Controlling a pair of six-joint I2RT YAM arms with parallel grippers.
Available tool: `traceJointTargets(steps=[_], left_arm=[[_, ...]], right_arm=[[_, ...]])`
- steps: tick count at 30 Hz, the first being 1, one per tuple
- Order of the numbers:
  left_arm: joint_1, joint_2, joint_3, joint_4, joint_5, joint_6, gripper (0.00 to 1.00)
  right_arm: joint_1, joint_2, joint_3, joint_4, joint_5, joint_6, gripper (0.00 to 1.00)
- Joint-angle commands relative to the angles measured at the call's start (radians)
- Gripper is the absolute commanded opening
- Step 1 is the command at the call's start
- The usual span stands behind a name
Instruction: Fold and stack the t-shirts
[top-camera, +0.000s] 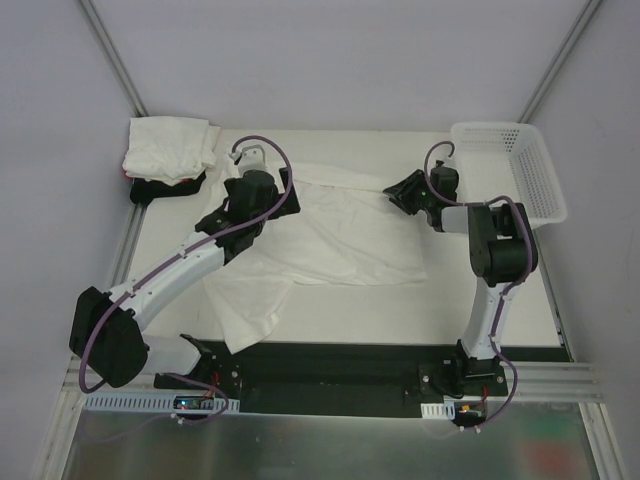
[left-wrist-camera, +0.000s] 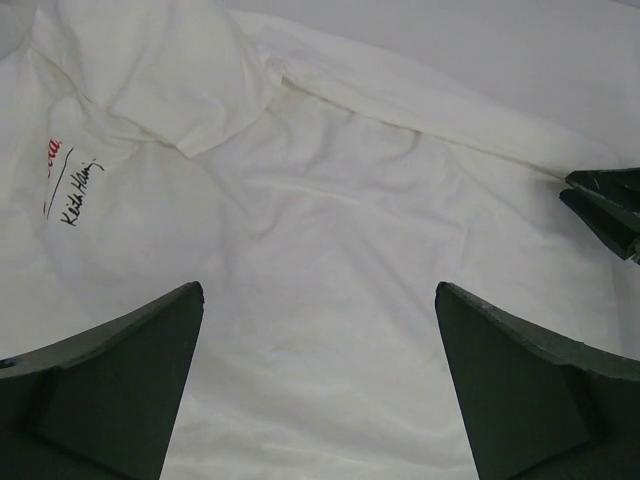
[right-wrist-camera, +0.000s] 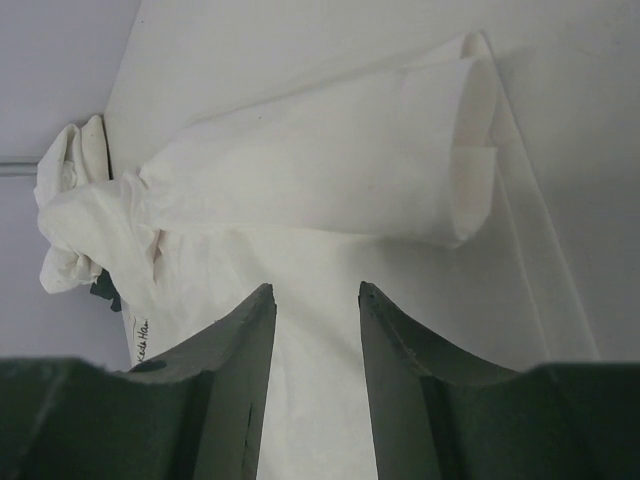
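The spread white cloth t-shirt (top-camera: 345, 240) covers the middle of the white table (top-camera: 400, 310). On its near side a bare strip of table gives open passage. The black-and-white left arm (top-camera: 190, 265) lies across its left part, and the right arm (top-camera: 495, 250) stands just right of it. A stack of folded white and black shirts (top-camera: 170, 148) blocks the far-left corner. A white plastic mesh basket (top-camera: 515, 165) blocks the far-right.

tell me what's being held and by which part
Nothing: left gripper wide open over the white t-shirt, right gripper parted above it, pinching no cloth.
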Motion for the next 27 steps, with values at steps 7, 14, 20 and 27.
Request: traceJointTargets(steps=[7,14,20,27], left_arm=[[-0.011,-0.051,-0.064,0.068,-0.04,-0.004,0.99],[-0.011,-0.068,-0.075,0.068,-0.048,0.011,0.99],[-0.011,-0.065,-0.074,0.068,-0.048,0.013,0.99],[-0.011,-0.057,-0.069,0.068,-0.057,0.022,0.99]], right_arm=[[-0.021,0.074,0.135,-0.023,0.029,-0.044,0.42],[-0.038,0.108,0.167,-0.033,0.042,-0.042,0.42],[-0.042,0.108,0.15,-0.03,0.062,-0.047,0.42],[-0.049,0.132,0.155,-0.02,0.078,-0.043,0.26]])
